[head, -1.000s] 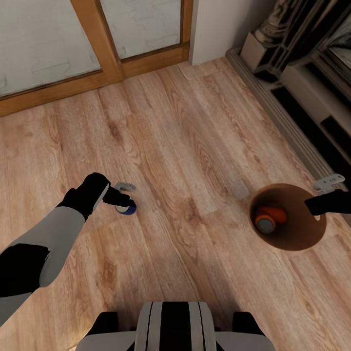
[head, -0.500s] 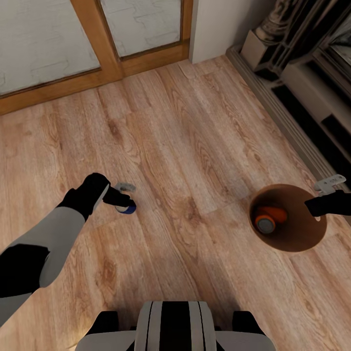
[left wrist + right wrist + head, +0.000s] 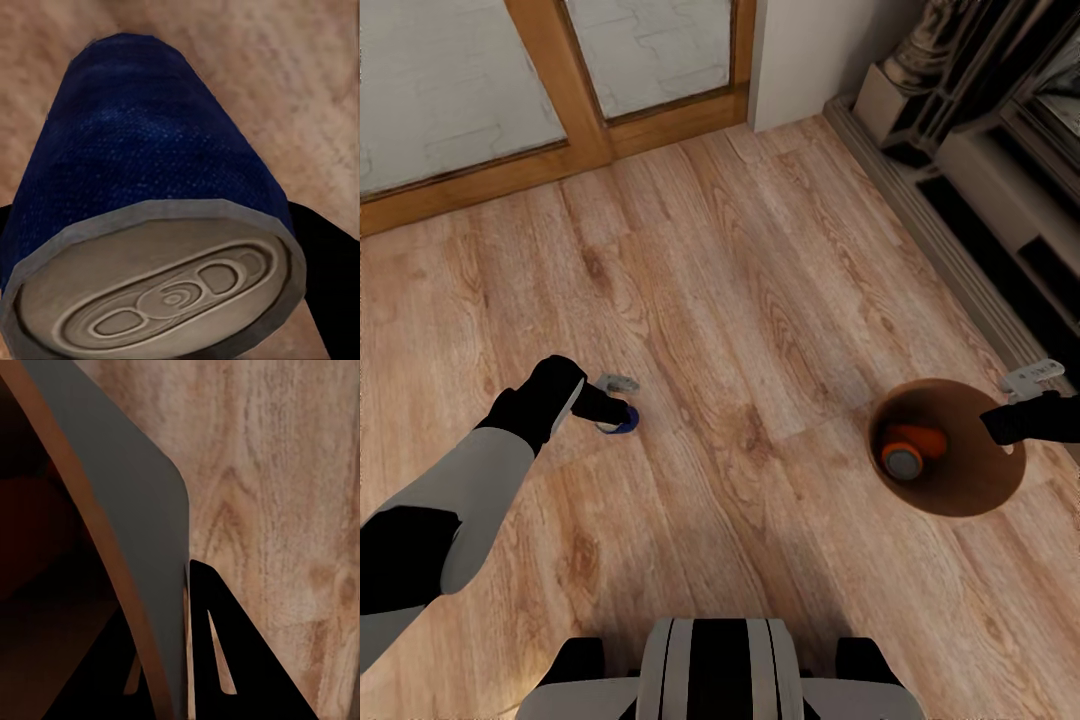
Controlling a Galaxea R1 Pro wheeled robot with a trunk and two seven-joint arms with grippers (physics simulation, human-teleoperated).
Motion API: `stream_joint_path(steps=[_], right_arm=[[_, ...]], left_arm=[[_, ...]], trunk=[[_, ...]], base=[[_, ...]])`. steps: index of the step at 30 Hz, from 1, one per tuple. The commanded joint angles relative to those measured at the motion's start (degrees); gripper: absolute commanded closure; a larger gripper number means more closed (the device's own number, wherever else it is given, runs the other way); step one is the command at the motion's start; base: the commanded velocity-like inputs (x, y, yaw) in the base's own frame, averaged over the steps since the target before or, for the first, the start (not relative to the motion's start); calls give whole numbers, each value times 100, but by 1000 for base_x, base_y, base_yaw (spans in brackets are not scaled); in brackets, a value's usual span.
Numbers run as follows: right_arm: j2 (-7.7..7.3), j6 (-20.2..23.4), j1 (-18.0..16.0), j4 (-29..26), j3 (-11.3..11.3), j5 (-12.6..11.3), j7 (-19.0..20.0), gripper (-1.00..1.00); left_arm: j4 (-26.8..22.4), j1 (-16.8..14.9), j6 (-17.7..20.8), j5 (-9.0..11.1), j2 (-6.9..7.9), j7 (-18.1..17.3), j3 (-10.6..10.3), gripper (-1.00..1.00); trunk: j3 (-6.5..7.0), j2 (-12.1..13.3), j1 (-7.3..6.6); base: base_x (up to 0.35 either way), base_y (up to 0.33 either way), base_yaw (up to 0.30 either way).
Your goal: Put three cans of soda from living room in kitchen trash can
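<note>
Left tool (image 3: 612,408) clamped on blue soda can (image 3: 623,422), held above wood floor (image 3: 760,270); grey pull-tab top (image 3: 161,296) close to wrist camera, dark finger (image 3: 330,277) showing past can's side. Right tool (image 3: 1022,408) pinched on rim of bin (image 3: 975,495), one finger (image 3: 225,660) outside the grey wall (image 3: 127,510), wall running between both fingers. Orange can (image 3: 913,442) lying inside bin, grey top (image 3: 904,461) up; second orange can possibly under it, cannot tell.

Step in hand, judged: blue can to bin. Best done by swinging left tool across toward right tool, keeping can well above rim, stopping over the copper opening, then releasing. Release only once can sits fully inside rim line, else likely bounce off edge and roll. Right tool grip useful for steadying bin; no tugging.

Room: floor bare between the two tools, straight path. Ahead of left tool, wood-framed glass doors (image 3: 560,90), well apart. Beyond right tool, hearth edge (image 3: 930,230) and fireplace (image 3: 1000,150) near bin side; little slack there. Robot base (image 3: 720,670) below both tools, clear of path.
</note>
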Motion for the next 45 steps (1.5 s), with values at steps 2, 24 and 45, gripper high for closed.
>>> stream_joint_path(steps=[2, 24, 45], right_arm=[[12, 1, 3, 391, 127, -38, 22, 100], [39, 1, 88, 391, 130, -42, 23, 100], [131, 1, 133, 390, 147, -71, 23, 100]], left_arm=[[2, 1, -4, 12, -3, -1, 0, 100], [68, 0, -4, -7, -3, 0, 0, 100], [71, -1, 14, 19, -3, -29, 0, 100]], trunk=[[36, 82, -42], [431, 965, -525], [808, 1807, -986]], base=[[0, 0, 0], [0, 0, 0], [0, 0, 0]])
